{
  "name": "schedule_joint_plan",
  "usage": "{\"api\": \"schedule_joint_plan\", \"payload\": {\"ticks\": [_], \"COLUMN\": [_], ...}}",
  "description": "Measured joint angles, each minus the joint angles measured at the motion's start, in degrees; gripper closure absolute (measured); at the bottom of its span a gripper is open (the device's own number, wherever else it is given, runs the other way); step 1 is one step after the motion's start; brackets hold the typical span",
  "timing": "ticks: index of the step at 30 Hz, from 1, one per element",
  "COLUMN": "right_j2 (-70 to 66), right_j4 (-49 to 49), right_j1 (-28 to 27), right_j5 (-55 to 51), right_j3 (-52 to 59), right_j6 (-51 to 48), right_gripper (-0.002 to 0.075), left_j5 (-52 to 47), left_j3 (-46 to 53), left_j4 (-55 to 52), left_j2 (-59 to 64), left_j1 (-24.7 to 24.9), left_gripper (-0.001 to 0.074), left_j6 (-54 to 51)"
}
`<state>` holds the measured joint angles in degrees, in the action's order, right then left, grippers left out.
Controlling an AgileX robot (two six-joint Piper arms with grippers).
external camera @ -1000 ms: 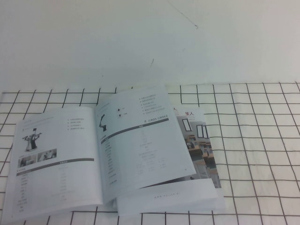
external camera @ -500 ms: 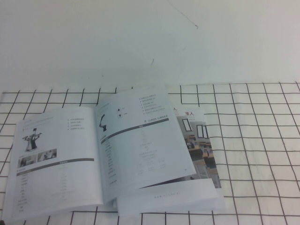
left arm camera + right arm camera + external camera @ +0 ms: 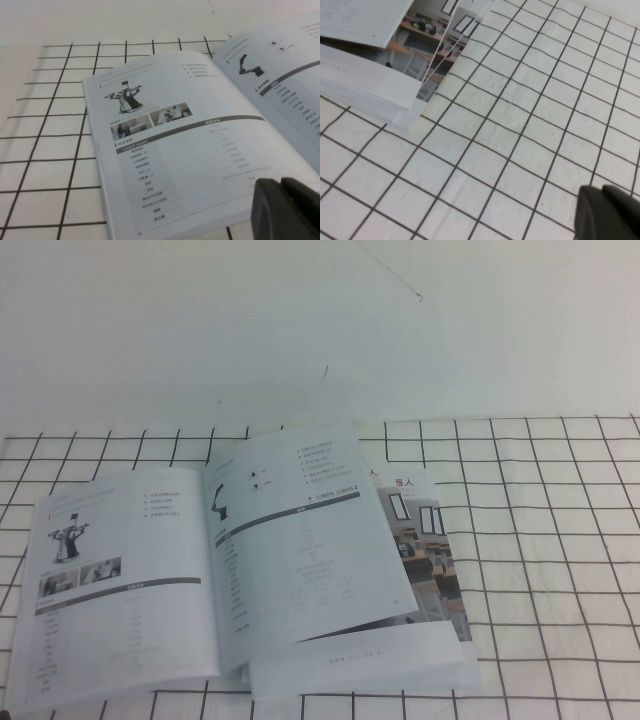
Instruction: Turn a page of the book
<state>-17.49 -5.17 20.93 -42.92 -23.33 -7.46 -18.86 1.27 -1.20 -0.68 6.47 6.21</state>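
The book (image 3: 330, 660) lies open on the checked cloth at the front left of the table. The page (image 3: 110, 580) with a black wheeled robot, two small photos and a grey bar lies flat as its left leaf, also seen in the left wrist view as the page (image 3: 190, 150). The right leaf (image 3: 300, 540), with a robot-arm picture, arches above the pages under it. My left gripper (image 3: 287, 186) hovers shut and empty in front of the page's near edge. My right gripper (image 3: 603, 190) is shut and empty over bare cloth, to the right of the book (image 3: 365, 80). Neither gripper shows in the high view.
A white cloth with a black grid (image 3: 540, 540) covers the front of the table. Behind it is plain white tabletop (image 3: 320, 330). A colour photo page (image 3: 430, 560) sticks out under the arched leaf.
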Motion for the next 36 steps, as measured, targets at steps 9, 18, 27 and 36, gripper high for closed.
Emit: {"api": "schedule_joint_plan", "payload": {"ticks": [9,18,27,36], "right_j2": [0.98,12.30,18.16,18.20], "right_j4": [-0.48,-0.01,0.58,0.98], "right_j1": [-0.14,-13.20,-21.28,-21.28], "right_j5": [1.08,14.61,23.54,21.81], "right_j3": [1.03,14.07,24.86,24.91], "right_j6": [-0.94,-3.59,-3.67,-1.72], "right_gripper": [0.0726,0.0726,0.0726,0.0727], "left_j5": [0.00,0.00,0.00,-0.09], "left_j3": [0.00,0.00,0.00,0.00], "left_j4": [0.00,0.00,0.00,0.00], "left_j2": [0.00,0.00,0.00,0.00], "left_j1": [0.00,0.04,0.04,0.04], "left_gripper": [0.0737,0.0737,0.0737,0.0737], "left_j6": [0.00,0.00,0.00,0.00]}}
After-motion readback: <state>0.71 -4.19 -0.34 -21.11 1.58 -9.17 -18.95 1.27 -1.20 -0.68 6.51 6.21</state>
